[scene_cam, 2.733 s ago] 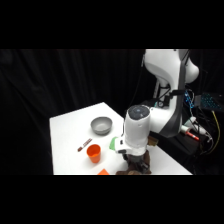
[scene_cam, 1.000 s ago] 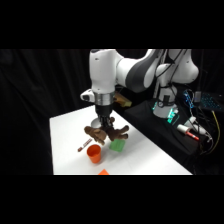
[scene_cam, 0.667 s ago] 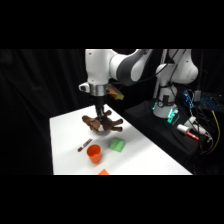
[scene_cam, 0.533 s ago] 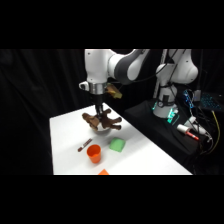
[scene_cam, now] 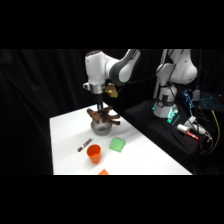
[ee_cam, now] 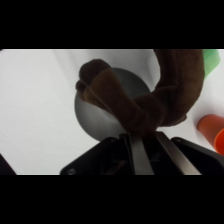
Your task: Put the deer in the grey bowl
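Note:
The brown plush deer (scene_cam: 102, 117) hangs from my gripper (scene_cam: 101, 107), its legs splayed just above the grey bowl (scene_cam: 101, 129). In the wrist view the deer (ee_cam: 145, 100) fills the middle, pinched between my gripper's (ee_cam: 145, 137) two fingers, and the round grey bowl (ee_cam: 95, 117) lies directly beneath it. The gripper is shut on the deer. I cannot tell whether the deer's legs touch the bowl's rim.
An orange cup (scene_cam: 93, 153) stands in front of the bowl, also seen as the orange cup (ee_cam: 212, 130) at the wrist view's right edge. A small brown-red stick (scene_cam: 84, 145) lies left of it. A green piece (scene_cam: 117, 144) and an orange scrap (scene_cam: 103, 172) lie nearer the table's front.
The arm picked the deer up near the table's front and carried it back over the grey bowl. In the last half second it lowered slightly toward the bowl.

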Controlling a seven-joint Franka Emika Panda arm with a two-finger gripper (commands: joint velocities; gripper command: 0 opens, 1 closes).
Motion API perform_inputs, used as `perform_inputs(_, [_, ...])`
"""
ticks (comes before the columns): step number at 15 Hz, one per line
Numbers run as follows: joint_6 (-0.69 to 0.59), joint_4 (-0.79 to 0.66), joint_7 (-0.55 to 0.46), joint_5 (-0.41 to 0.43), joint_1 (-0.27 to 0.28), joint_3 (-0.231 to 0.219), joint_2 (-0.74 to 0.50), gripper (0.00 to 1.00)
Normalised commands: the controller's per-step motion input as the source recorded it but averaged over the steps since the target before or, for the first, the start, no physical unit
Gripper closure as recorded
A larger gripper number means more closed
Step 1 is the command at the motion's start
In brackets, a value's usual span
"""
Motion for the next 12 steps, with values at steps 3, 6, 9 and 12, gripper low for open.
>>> perform_inputs(3, [0.11,-0.05,0.09,0.043,-0.020,0.018,0.08,0.95])
perform_inputs(6, [0.29,-0.03,0.07,0.039,-0.002,0.012,0.13,0.95])
perform_inputs(9, [0.42,0.01,0.14,-0.105,0.042,-0.070,0.15,0.95])
perform_inputs(12, [0.31,0.05,0.15,-0.161,0.097,-0.143,0.15,0.95])
